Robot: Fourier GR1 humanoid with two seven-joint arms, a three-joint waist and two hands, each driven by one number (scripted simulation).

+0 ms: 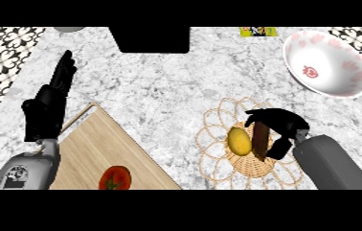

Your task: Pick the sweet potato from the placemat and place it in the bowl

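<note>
A brown, elongated sweet potato (262, 140) lies on the woven round placemat (216, 129) at the lower right. My right hand (281, 122) is over it, with fingers curled across its top end and the thumb by its lower end. The sweet potato still rests on the mat. A yellow, lemon-like item (239, 141) lies just left of it, touching or nearly so. The white bowl (332, 79) with pink markings stands tilted at the upper right, well apart from the hand. At the left edge my left hand (48, 103) stays open, fingers pointing up.
A wooden cutting board (99, 148) with a red tomato (114, 178) lies at the lower left. A black rectangular object (152, 39) sits at the far edge, with a yellow-green packet (258, 31) to its right. The counter is marbled grey.
</note>
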